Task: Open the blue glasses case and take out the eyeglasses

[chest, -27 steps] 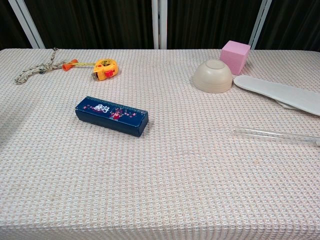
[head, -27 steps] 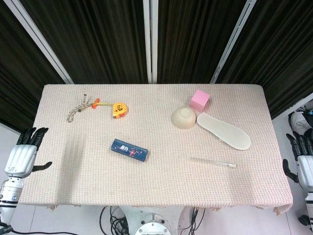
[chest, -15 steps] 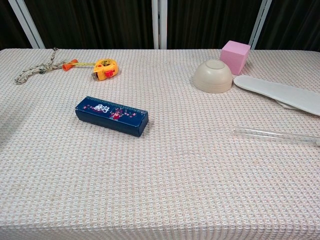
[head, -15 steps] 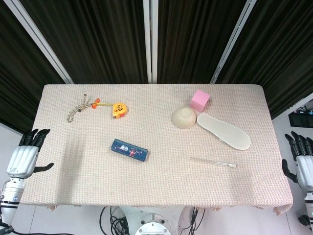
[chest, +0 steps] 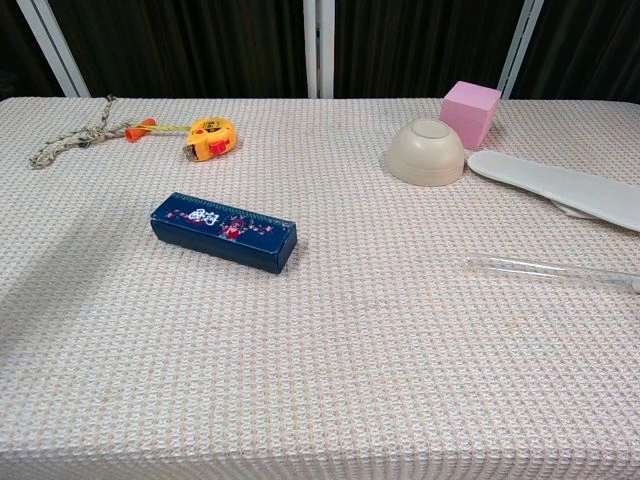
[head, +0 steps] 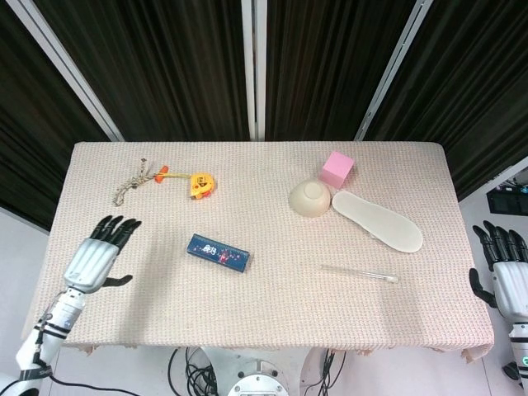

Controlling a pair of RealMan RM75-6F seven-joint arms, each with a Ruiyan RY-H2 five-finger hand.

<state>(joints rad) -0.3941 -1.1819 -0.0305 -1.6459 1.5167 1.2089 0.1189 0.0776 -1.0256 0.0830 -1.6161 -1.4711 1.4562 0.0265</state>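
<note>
**Case still closed, nothing really started yet**

Case (head: 218, 253) is sitting flat on the bench (head: 272, 330), a bit left of the middle, lid down. From both views it looks fully closed, so no sign of the glasses; I'd guess they're inside.

Left hand (head: 96, 261) is over the left part of the bench with its fingers spread, holding nothing, and well apart from the case. Right hand (head: 502, 268) hangs off past the right edge, fingers also apart and empty. Neither one shows in the chest view.

Other stuff lying around: a yellow tape measure (head: 200, 185) and a bit of rope (head: 135, 182) toward the back left, an upside-down bowl (head: 309, 199) with a pink cube (head: 337, 169) just behind it, a white insole (head: 377, 221) and a clear tube (head: 360, 273) on the right.

So basically everything's left to do: get to the case, pop the lid, pull the glasses out. My bet is the left hand goes for it since it's the closer one.
</note>
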